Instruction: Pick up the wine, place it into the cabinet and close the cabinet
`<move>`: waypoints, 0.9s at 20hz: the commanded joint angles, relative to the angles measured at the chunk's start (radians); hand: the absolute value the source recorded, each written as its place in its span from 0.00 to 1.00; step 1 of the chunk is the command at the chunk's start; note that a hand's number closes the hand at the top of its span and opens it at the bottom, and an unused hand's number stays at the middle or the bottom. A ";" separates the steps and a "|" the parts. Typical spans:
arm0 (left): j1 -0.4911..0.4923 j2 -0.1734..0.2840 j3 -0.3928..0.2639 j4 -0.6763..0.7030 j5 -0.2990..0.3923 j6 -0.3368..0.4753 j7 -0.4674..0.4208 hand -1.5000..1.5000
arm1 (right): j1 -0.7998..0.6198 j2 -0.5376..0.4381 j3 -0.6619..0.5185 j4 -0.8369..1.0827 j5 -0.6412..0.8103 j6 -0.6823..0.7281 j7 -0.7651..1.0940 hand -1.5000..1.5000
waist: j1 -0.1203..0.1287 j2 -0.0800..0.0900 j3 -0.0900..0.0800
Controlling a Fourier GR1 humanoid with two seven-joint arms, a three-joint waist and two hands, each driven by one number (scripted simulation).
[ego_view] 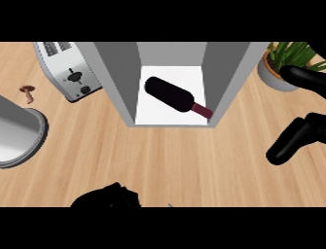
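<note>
You are seeing the wine (176, 97) lying on its side inside the open cabinet (122, 82) far on the counter (165, 160), while your right hand (316, 112) is hovering just right of it, fingers (289, 143) apart, holding nothing.

Toaster (70, 73), potted plant (287, 65), grey cylinder (7, 131), small brown mushroom-like object (27, 92) on counter (172, 160).
</note>
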 commanded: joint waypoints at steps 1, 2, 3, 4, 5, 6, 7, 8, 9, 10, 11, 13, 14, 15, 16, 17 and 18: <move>0.067 0.113 0.076 -0.086 0.086 -0.118 -0.014 1.00 | -0.018 0.064 0.095 -0.046 -0.103 -0.006 0.043 1.00 | 0.007 -0.001 -0.008; 0.083 0.099 0.063 -0.058 0.082 -0.127 -0.041 1.00 | 0.035 0.102 0.128 -0.067 -0.130 -0.014 0.049 1.00 | 0.004 -0.001 -0.007; 0.126 0.154 0.096 -0.098 0.088 -0.137 -0.057 1.00 | 0.030 0.108 0.181 -0.077 -0.114 -0.011 0.077 1.00 | 0.017 -0.006 -0.008; 0.127 0.160 0.104 -0.113 0.104 -0.156 -0.049 1.00 | 0.005 0.129 0.206 -0.053 -0.094 -0.027 0.075 1.00 | 0.013 -0.005 -0.008; 0.157 0.167 0.117 -0.134 0.106 -0.166 -0.082 1.00 | 0.015 0.127 0.228 -0.084 -0.094 -0.021 0.092 1.00 | 0.012 -0.008 -0.008; 0.201 0.216 0.163 -0.170 0.145 -0.200 -0.089 1.00 | 0.010 0.142 0.228 -0.070 -0.082 -0.032 0.078 1.00 | 0.016 -0.006 -0.008; 0.237 0.266 0.218 -0.180 0.177 -0.232 -0.100 1.00 | -0.003 0.169 0.267 -0.041 -0.039 -0.054 0.071 1.00 | 0.022 -0.006 -0.009; 0.226 0.278 0.282 -0.175 0.224 -0.266 -0.096 1.00 | -0.057 0.167 0.270 -0.029 -0.037 -0.065 0.111 1.00 | 0.011 -0.005 -0.009; 0.273 0.300 0.308 -0.141 0.235 -0.317 -0.146 1.00 | -0.041 0.193 0.340 -0.018 0.018 -0.079 0.095 1.00 | 0.015 -0.006 -0.010; 0.278 0.328 0.365 -0.130 0.283 -0.363 -0.144 1.00 | -0.086 0.215 0.365 0.019 0.042 -0.098 0.101 1.00 | 0.016 -0.007 -0.011; 0.324 0.336 0.390 -0.112 0.277 -0.382 -0.187 1.00 | -0.075 0.213 0.381 -0.008 0.025 -0.095 0.134 1.00 | 0.014 -0.008 -0.010; 0.305 0.365 0.490 -0.135 0.340 -0.389 -0.146 1.00 | -0.173 0.230 0.405 0.109 0.046 -0.095 0.106 1.00 | 0.014 -0.003 -0.009; 0.343 0.391 0.507 -0.120 0.364 -0.456 -0.170 1.00 | -0.166 0.231 0.504 0.152 0.108 -0.131 0.034 1.00 | 0.030 -0.005 -0.011; 0.368 0.419 0.557 -0.148 0.405 -0.474 -0.148 1.00 | -0.176 0.231 0.515 0.159 0.131 -0.135 0.025 1.00 | 0.021 -0.004 -0.008; 0.426 0.421 0.555 -0.115 0.375 -0.532 -0.203 1.00 | -0.232 0.231 0.499 0.199 0.120 -0.163 0.027 1.00 | 0.028 -0.005 -0.009; 0.410 0.464 0.620 -0.154 0.454 -0.560 -0.155 1.00 | -0.235 0.232 0.539 0.233 0.132 -0.194 0.003 1.00 | 0.031 -0.005 -0.009; 0.414 0.465 0.644 -0.058 0.453 -0.625 -0.186 1.00 | -0.283 0.232 0.542 0.267 0.122 -0.234 0.010 1.00 | 0.031 -0.005 -0.010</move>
